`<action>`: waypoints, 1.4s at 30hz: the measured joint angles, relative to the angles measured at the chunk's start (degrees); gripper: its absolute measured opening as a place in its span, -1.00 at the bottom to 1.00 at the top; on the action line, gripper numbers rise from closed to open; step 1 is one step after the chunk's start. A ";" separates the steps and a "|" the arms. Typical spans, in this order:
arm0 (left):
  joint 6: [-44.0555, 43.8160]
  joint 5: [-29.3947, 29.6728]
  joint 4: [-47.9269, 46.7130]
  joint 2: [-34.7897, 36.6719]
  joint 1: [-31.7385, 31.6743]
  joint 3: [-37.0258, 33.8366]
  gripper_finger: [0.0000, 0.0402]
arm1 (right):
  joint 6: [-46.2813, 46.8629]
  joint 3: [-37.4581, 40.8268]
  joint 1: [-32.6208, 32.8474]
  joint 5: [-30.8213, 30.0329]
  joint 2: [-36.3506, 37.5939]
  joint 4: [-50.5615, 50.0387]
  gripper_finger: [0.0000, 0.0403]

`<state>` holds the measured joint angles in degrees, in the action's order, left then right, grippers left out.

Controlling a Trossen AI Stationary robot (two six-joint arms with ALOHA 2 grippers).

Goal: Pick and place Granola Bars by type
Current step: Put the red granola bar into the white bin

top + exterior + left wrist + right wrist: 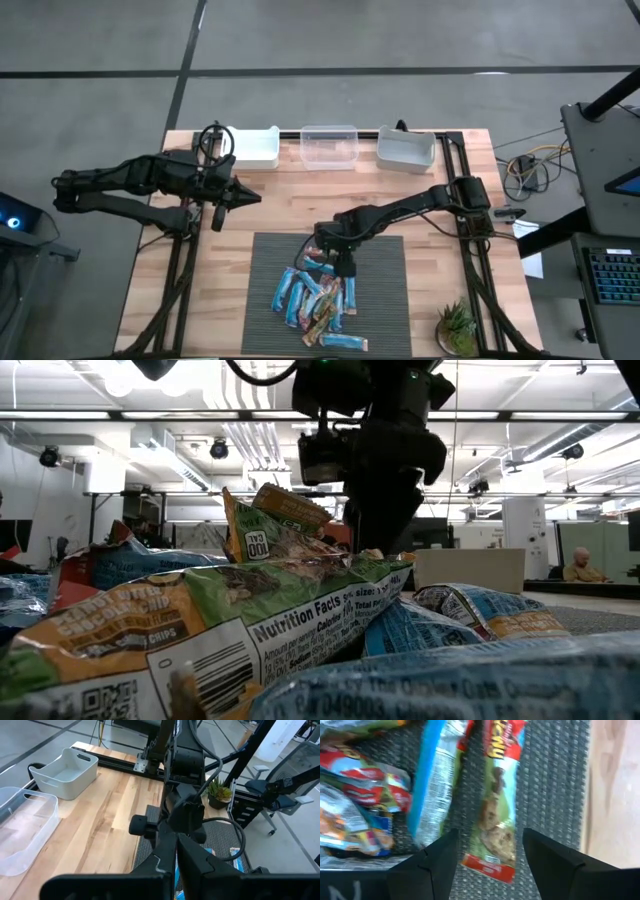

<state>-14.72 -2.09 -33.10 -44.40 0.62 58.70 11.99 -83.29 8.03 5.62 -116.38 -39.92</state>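
A pile of granola bars, mostly blue with some green and red ones, lies on a grey mat near the table's front edge. My right gripper points steeply down over the pile's far end, open. In the right wrist view its fingers stand on either side of the near end of a green and red bar that lies flat on the mat beside a blue bar; I see no touch. My left gripper hovers shut over the table's left part, holding nothing.
Three bins stand along the far edge: a white one, a clear one and a pale one. A small plant sits at the near right corner. Bare wood lies between the mat and the bins.
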 joint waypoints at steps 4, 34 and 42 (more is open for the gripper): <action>0.00 0.00 0.00 0.00 0.00 0.00 -1.00 | -0.02 0.00 -0.03 0.20 0.00 0.13 0.04; 0.00 0.00 0.00 0.00 0.00 -0.02 -1.00 | 0.02 4.18 -0.07 -0.60 0.00 3.57 0.04; 0.00 0.00 0.00 0.00 0.00 0.00 -1.00 | 0.02 4.64 -0.07 -0.67 0.00 3.99 0.04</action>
<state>-14.72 -2.09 -33.10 -44.40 0.62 58.70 12.01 -78.65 7.97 4.95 -116.38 -35.93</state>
